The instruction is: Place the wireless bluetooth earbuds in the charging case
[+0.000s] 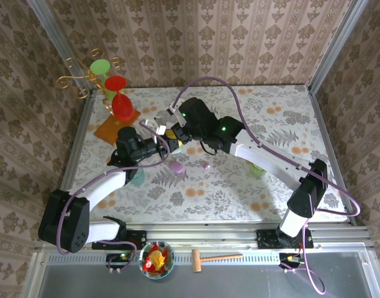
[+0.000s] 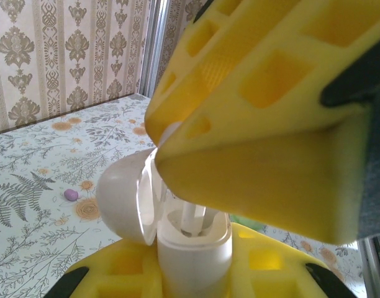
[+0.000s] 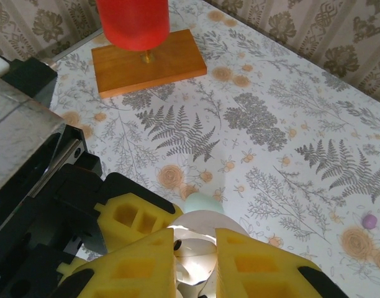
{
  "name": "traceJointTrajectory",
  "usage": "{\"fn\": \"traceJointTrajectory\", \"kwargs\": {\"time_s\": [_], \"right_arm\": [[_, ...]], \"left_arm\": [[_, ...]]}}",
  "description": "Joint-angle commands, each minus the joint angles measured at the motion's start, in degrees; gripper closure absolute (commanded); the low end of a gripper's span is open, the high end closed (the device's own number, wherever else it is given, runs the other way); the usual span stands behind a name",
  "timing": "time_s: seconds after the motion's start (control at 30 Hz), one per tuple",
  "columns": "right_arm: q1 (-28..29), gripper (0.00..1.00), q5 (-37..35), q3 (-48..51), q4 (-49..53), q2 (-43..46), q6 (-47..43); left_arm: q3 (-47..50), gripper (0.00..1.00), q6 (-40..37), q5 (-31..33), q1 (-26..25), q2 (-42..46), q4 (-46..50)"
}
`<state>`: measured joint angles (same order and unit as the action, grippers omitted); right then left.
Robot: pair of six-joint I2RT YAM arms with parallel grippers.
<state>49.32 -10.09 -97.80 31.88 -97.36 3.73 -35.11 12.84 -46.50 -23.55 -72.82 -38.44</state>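
- Floral surface (image 3: 271, 112) is bearing a lilac earbud (image 3: 369, 220).
- Left pincer (image 2: 193, 273) is clamping the charging case (image 2: 191, 242).
- Right pincer (image 3: 195, 251) is pinching a pale earbud (image 2: 170, 132) above the case.

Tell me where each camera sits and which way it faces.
Top external: above and behind the robot, looking down on the table; left arm and right arm reach in, left gripper meeting right gripper.
Left wrist: on the left arm, facing across the table toward the wall; its own yellow fingers hold the open charging case.
Right wrist: on the right arm, looking down toward the wooden base; its fingers at bottom.
Shared: both wrist views catch the lilac earbud on the table.
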Motion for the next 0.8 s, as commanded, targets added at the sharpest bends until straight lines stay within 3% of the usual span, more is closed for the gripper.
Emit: {"fn": "traceJointTrajectory", "kwargs": {"time_s": [0.0, 0.57, 0.77], "right_arm": [[0.34, 0.82, -3.48, -1.05, 2.17, -0.3, -1.83], [0.25, 0.82, 0.92, -1.87, 6.68, -0.32, -2.05], [0.24, 0.77, -0.65, -2.44, 6.8, -1.48, -1.58]], "left_arm": [[-1.61, 1.0, -0.98, 0.07, -0.01, -0.28, -0.2], [-0.72, 1.0, -2.95, 0.05, -0.09, 0.39, -2.31], [-0.56, 1.0, -2.73, -1.07, -0.16, 0.81, -3.85]]}}
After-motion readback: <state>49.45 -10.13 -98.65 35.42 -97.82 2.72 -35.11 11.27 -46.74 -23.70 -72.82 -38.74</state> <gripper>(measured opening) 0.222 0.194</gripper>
